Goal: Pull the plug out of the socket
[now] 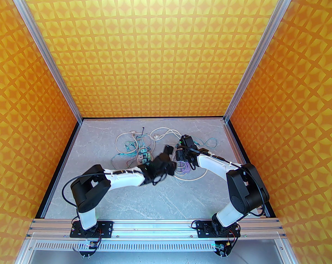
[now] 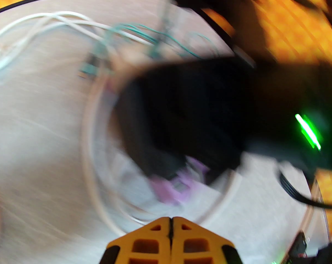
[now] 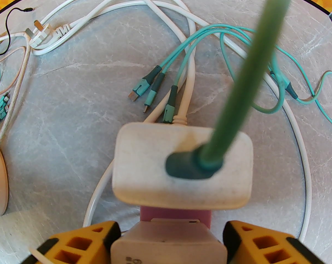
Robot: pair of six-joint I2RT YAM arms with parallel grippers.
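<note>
Two grippers meet at mid-table in the top external view. The left gripper (image 1: 170,170) and right gripper (image 1: 182,162) crowd the purple socket (image 1: 184,169) among loose cables (image 1: 132,147).

Left wrist view, blurred: yellow fingers (image 2: 154,238) are pressed together and hold nothing.

Right wrist view: the white plug (image 3: 182,164), green cable (image 3: 251,73) attached, sits seated on the socket. The jaws are spread either side of the beige block (image 3: 166,241) below, and firm contact is not evident.

Recommendation: clamp the base, reopen the left, grip the plug's flanks, pull straight along its pins.
</note>
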